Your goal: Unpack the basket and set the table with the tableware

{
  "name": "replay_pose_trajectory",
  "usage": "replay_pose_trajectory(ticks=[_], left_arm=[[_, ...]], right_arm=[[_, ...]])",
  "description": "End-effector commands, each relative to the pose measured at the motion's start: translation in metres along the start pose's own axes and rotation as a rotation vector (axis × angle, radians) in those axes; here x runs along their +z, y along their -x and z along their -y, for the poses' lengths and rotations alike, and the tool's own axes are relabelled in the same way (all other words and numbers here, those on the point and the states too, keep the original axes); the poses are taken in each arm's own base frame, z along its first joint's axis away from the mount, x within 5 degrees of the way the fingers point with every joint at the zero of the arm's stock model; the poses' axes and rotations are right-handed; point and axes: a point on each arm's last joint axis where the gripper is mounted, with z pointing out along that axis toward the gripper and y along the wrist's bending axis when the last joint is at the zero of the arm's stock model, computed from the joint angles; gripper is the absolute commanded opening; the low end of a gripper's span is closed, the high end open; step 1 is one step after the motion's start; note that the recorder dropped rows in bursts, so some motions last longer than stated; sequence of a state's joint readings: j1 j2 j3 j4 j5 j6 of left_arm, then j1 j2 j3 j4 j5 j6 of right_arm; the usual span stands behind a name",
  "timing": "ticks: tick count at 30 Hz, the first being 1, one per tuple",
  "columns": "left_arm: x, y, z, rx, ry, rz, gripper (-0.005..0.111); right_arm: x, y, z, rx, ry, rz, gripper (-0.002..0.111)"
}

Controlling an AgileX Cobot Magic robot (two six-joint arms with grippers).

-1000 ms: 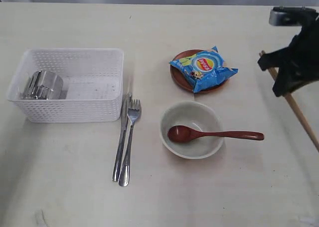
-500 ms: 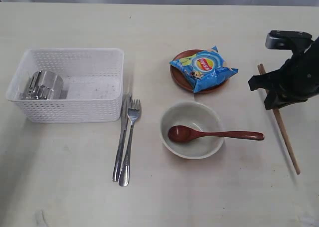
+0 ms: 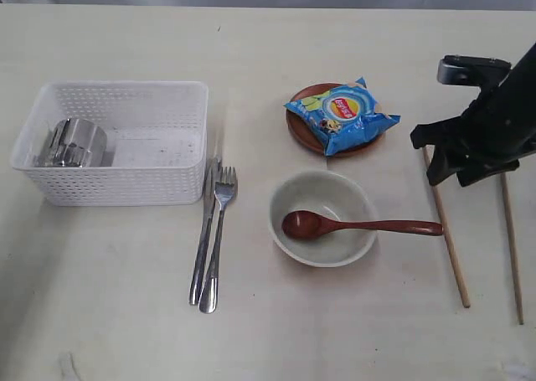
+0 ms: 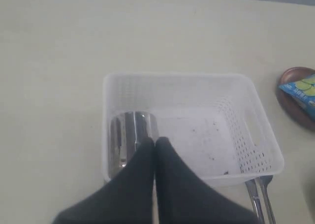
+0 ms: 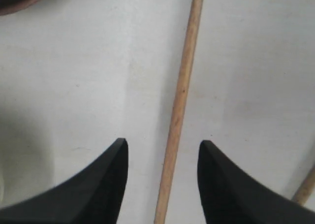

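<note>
The white basket [image 3: 126,86] stands at the left of the table [image 3: 126,339] with a steel cup [image 3: 74,142] lying inside it. A knife and fork [image 3: 209,234] lie beside the basket. The grey-green bowl [image 3: 335,184] holds the wooden spoon [image 3: 377,226]. My right gripper [image 3: 448,178] is open over one chopstick [image 3: 448,239], which lies on the table between its fingers [image 5: 118,184] untouched. The other chopstick [image 3: 511,247] lies further right. My left gripper [image 4: 155,141] is shut and empty high in front of the basket [image 4: 177,76].
A blue chip bag [image 3: 342,115] rests on the brown plate [image 3: 293,130] behind the bowl. The spoon's handle points toward the nearer chopstick. The table's right edge runs close to the outer chopstick.
My right gripper came down, then opened. The chopsticks it held together now lie apart on the table. The left gripper has not moved.
</note>
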State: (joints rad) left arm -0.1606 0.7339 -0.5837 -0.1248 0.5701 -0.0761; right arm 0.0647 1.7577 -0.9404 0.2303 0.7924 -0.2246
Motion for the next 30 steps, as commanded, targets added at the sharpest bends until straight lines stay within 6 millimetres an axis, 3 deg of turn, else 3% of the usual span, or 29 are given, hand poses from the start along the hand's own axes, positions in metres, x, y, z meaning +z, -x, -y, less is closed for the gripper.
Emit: replay_pose_trajectory(ticks=[1,7,10,15,21,27,30], left_arm=[[0.001,-0.001,0.0,-0.01,-0.008,0.01,0.0],[0.001,-0.002,0.0,-0.006,-0.005,-0.001,0.0],[0.001,-0.001,0.0,-0.01,-0.008,0.009,0.0],[0.001,-0.001,0.001,-0.013,-0.01,0.01,0.0],[0.001,-0.001,0.001,-0.014,-0.011,0.01,0.0],[0.001,-0.001,0.001,-0.018,-0.011,0.007,0.0],[0.001,-0.001,0.001,-0.016,-0.012,0.008,0.0]], right_arm=[[-0.011,0.002,0.005,0.012,-0.017,-0.02,0.044],[-0.04,-0.02,0.072,0.317,-0.108,0.124,0.044],[-0.036,-0.038,0.095,0.436,-0.11,0.152,0.044],[-0.006,-0.053,0.093,0.422,-0.086,0.029,0.044],[0.003,-0.054,0.092,0.369,-0.15,-0.013,0.043],[0.018,-0.058,0.093,0.368,-0.169,-0.052,0.027],[0.023,-0.056,0.088,0.338,-0.172,-0.062,0.028]])
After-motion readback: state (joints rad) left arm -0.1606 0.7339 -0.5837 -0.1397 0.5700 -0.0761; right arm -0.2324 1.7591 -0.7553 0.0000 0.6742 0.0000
